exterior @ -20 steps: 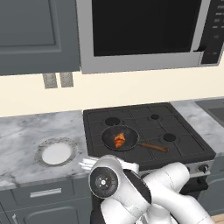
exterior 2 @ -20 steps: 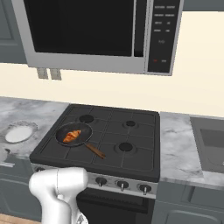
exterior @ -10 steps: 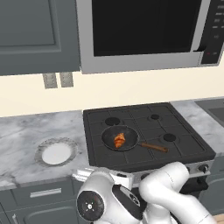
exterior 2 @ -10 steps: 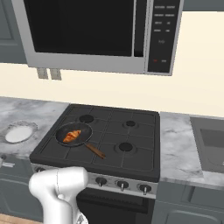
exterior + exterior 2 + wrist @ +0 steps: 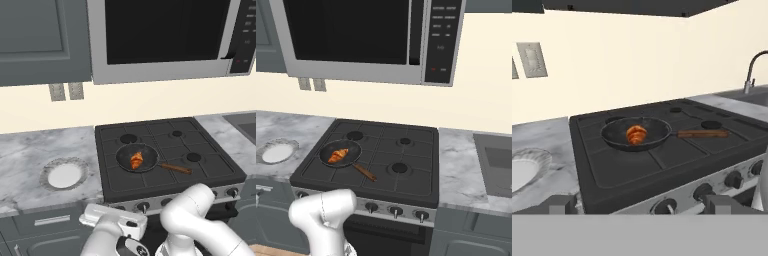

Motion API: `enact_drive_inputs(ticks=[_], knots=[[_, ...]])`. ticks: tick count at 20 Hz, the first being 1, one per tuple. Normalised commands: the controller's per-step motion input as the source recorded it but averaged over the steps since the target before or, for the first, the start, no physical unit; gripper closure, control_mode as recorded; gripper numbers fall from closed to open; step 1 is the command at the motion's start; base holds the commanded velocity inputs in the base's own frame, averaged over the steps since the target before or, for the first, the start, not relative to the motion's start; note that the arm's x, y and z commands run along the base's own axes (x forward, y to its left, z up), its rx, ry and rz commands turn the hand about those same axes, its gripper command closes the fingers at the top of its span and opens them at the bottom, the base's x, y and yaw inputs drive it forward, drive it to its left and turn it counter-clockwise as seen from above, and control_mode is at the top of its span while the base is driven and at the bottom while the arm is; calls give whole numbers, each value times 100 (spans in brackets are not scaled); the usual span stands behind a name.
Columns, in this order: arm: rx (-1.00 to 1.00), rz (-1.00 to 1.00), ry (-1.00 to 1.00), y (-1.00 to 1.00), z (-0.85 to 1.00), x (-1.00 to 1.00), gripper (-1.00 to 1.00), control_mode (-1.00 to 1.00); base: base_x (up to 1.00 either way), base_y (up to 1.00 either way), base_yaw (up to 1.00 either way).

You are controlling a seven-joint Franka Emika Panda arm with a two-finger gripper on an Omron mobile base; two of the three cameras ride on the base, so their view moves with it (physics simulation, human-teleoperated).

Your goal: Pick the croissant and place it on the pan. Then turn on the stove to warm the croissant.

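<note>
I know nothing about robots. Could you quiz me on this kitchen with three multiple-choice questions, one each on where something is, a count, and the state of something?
1. Where is the croissant?
A. on the white plate
B. in the pan
C. on the marble counter

2. How many burners does the stove have?
A. two
B. four
C. six

3. How does the pincer stand?
A. open and empty
C. shut on the croissant
B. shut on the pan handle

Answers: 1 B, the pastry lies inside the pan. 2 B, three burners show under the grates and the pan covers the fourth. 3 A, in the hand view its tips stand wide apart with nothing between them.
</note>
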Motion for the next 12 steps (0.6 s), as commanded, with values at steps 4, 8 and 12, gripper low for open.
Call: enact_drive_inputs(ticks=[4,8,12], knots=[[-2,0,-21,0,-45,0,-100,-100,0,0,0],[-2,0,-16,0,-49,3,-100,-100,0,0,0],[-2,0,-7,0,-50,22,-100,-100,0,0,0]])
